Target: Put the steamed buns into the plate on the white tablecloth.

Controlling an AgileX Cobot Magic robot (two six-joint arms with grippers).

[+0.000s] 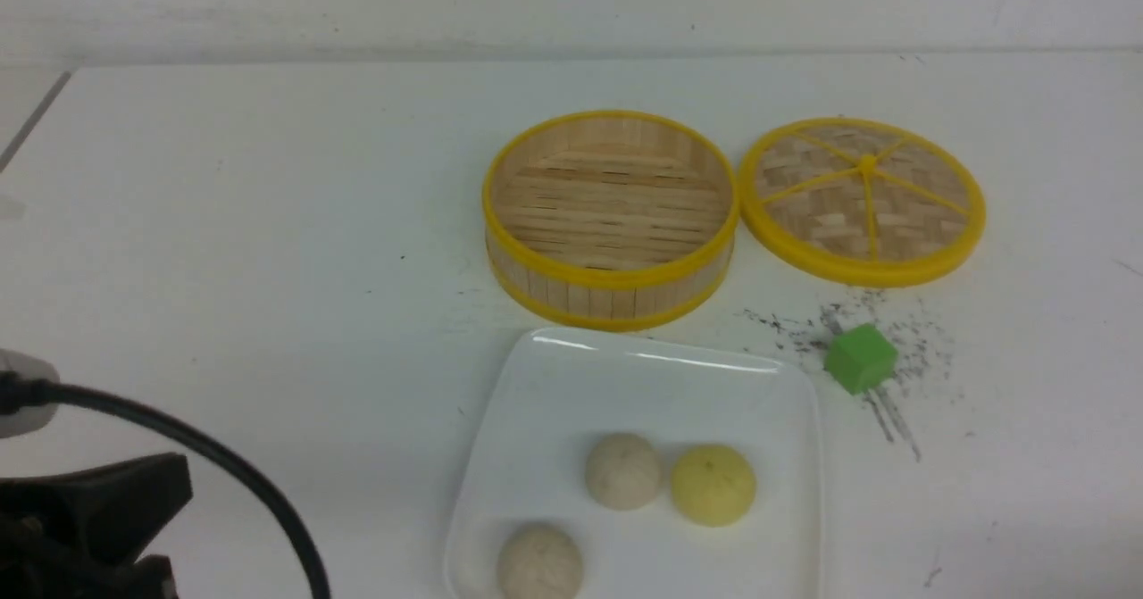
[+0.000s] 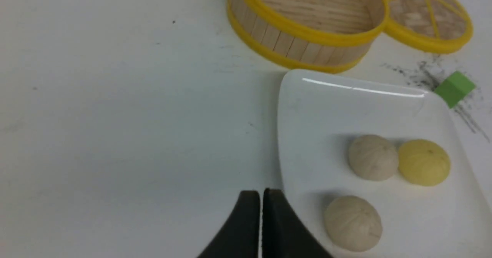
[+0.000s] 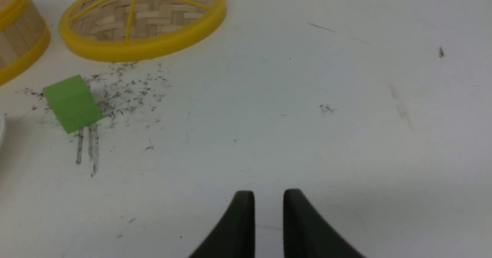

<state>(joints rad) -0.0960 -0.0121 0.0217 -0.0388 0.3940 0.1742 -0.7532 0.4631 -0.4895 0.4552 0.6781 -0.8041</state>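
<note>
The glossy white plate (image 1: 661, 358) lies on the white tablecloth (image 1: 268, 269) near the front edge. Three steamed buns rest in it: a beige one (image 1: 623, 470), a pale yellow one (image 1: 713, 485) touching it, and another beige one (image 1: 539, 563) nearer me. The left wrist view shows the same plate (image 2: 346, 104) and buns (image 2: 373, 157) (image 2: 424, 162) (image 2: 353, 222). My left gripper (image 2: 261, 192) is shut and empty, high above the table, well to the left of the plate. My right gripper (image 3: 269, 192) hovers over bare cloth, its jaws a little apart with nothing between them.
An empty bamboo basket (image 1: 611, 215) with yellow rims stands behind the plate, its woven lid (image 1: 863, 197) flat beside it on the right. A small green cube (image 1: 860, 358) sits among dark scribbles right of the plate. My left arm (image 1: 98, 501) and its cable fill the front-left corner.
</note>
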